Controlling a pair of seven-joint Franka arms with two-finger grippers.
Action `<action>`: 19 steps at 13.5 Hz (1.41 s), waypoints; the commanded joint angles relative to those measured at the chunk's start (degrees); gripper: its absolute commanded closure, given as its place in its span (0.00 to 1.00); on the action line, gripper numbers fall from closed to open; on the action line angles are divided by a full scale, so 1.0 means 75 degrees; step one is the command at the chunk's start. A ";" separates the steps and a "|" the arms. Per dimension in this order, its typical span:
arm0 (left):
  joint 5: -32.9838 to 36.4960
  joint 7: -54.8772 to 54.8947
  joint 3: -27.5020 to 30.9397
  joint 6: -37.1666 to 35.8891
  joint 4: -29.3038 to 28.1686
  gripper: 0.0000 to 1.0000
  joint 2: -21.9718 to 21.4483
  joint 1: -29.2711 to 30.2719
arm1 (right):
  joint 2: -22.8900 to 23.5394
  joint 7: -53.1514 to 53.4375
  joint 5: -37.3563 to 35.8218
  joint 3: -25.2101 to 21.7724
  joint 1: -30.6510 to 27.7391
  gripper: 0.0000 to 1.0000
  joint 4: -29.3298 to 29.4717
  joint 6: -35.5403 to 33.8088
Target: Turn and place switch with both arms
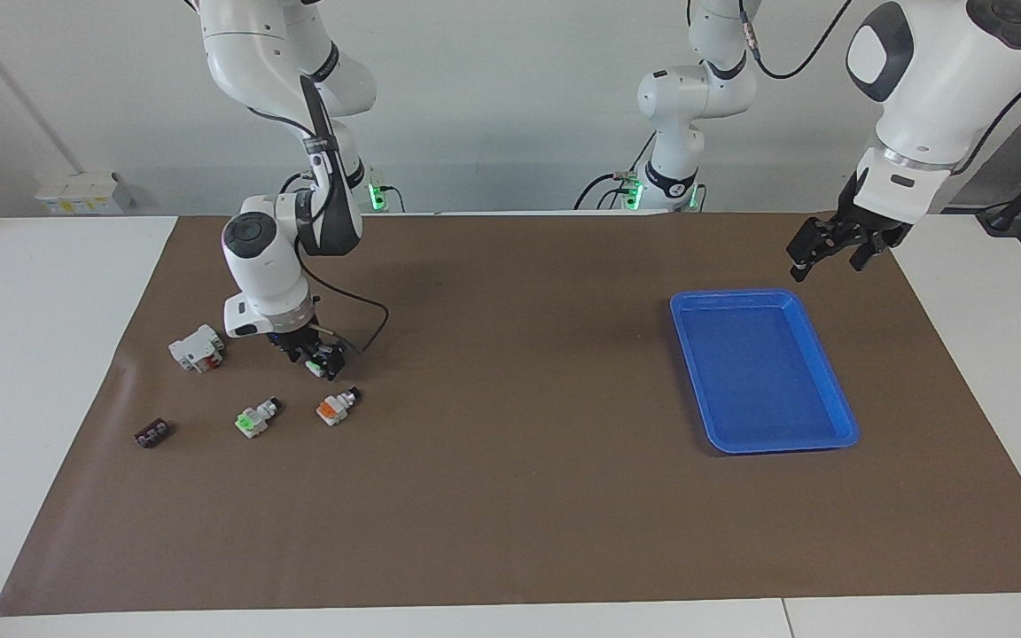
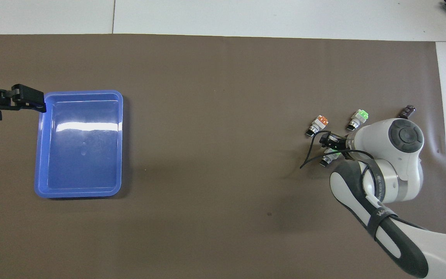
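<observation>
Three small white switches lie on the brown mat toward the right arm's end. One shows a green end [image 1: 255, 418] [image 2: 358, 118]. One shows an orange end [image 1: 336, 408] [image 2: 318, 124]. A third switch [image 1: 326, 361] [image 2: 329, 158], with green on it, is nearer to the robots. My right gripper [image 1: 320, 356] [image 2: 332, 145] is down low right at this third switch and partly covers it. My left gripper [image 1: 832, 252] [image 2: 27, 100] is open and empty. It hangs in the air over the mat by the blue tray's end.
A blue tray [image 1: 830, 381] [image 2: 42, 155] stands on the mat toward the left arm's end. A larger white block with a red part [image 1: 198, 347] and a tiny black piece [image 1: 152, 432] [image 2: 407, 111] lie near the switches. A black cable [image 1: 369, 310] loops beside the right gripper.
</observation>
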 commanded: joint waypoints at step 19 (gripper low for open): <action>-0.0081 0.0045 0.0003 0.0068 -0.0289 0.00 -0.0244 0.0037 | -0.0057 0.0448 0.0195 -0.0007 0.0126 1.00 -0.0194 0.0117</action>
